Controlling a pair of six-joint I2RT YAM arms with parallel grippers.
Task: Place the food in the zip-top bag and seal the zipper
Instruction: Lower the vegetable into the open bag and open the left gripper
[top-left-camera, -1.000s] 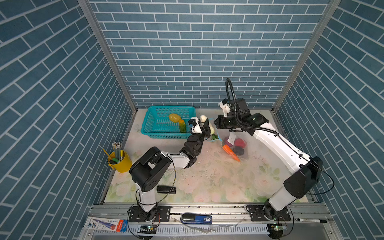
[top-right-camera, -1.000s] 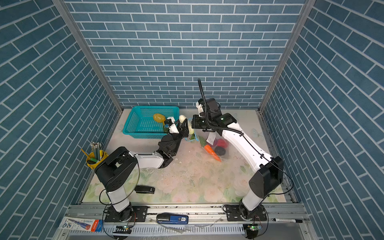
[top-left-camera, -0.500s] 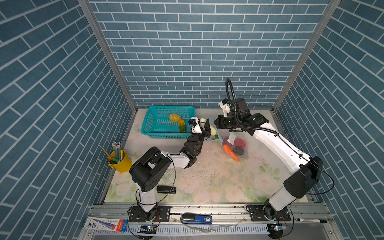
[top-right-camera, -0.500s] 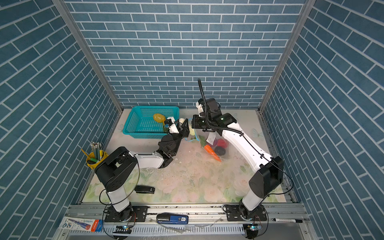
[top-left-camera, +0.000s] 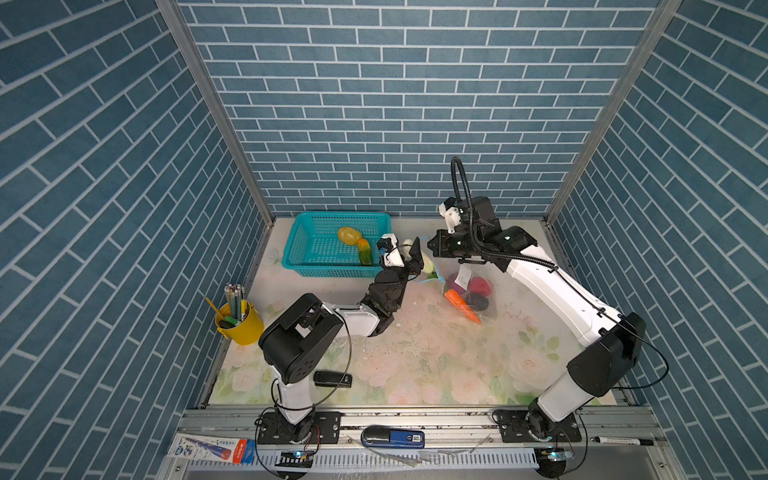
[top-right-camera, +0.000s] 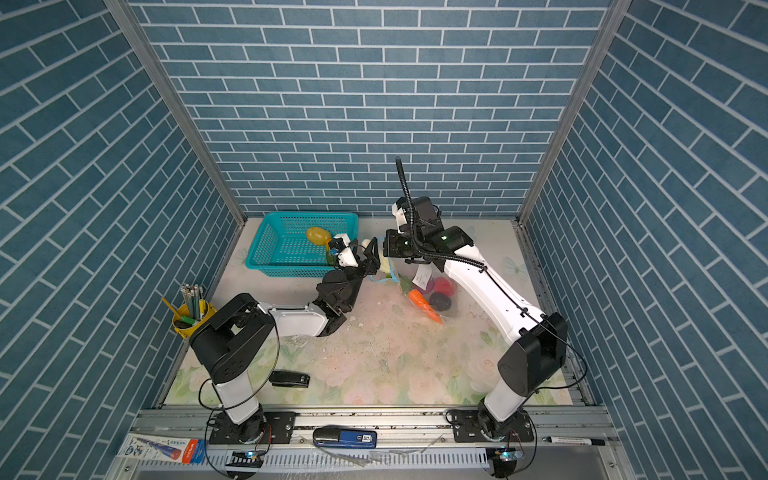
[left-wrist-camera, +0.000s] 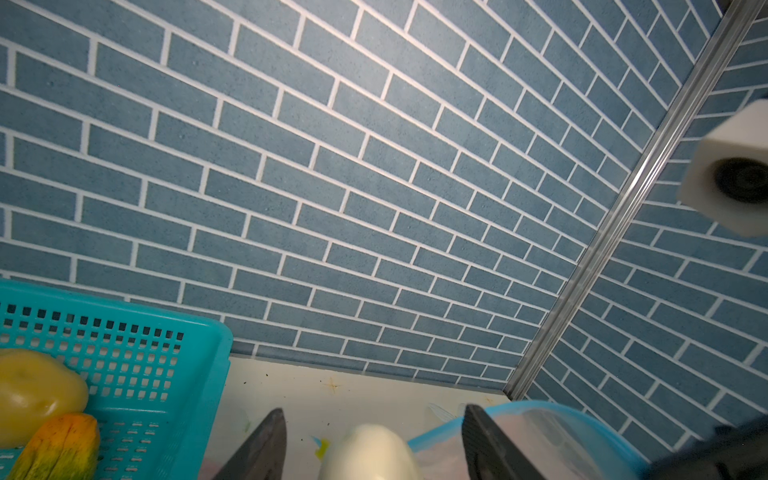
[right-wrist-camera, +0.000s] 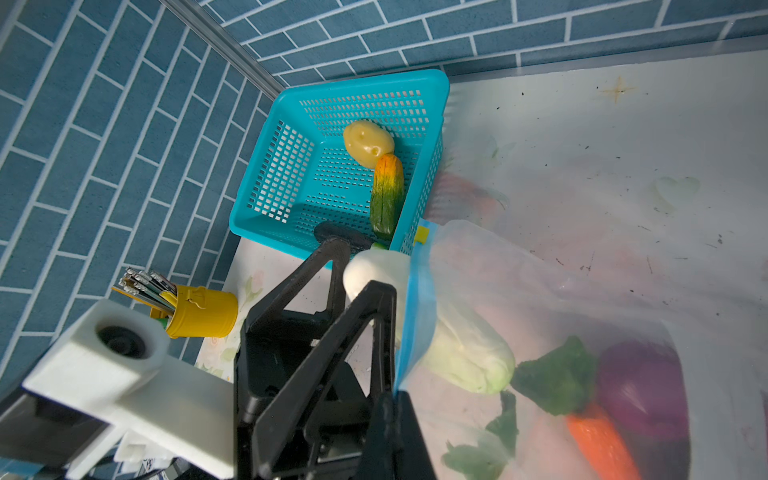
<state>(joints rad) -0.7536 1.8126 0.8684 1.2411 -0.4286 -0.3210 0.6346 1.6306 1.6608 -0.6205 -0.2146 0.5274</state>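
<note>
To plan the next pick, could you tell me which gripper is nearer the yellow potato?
Left: the left gripper sits beside the basket holding the potato; the right gripper pinches the zipper farther off.

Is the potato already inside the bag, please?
No, the potato lies in the basket, beside the green-orange piece.

Clear zip-top bag (right-wrist-camera: 540, 266) lies mouth open, blue zipper (right-wrist-camera: 415, 316) unsealed; carrot (top-left-camera: 460, 305), purple onion (right-wrist-camera: 644, 386) inside, white cabbage (right-wrist-camera: 465, 353) halfway through mouth. In teal basket (right-wrist-camera: 365, 83): yellow potato (right-wrist-camera: 368, 142), green-orange piece (right-wrist-camera: 387, 193).
</note>
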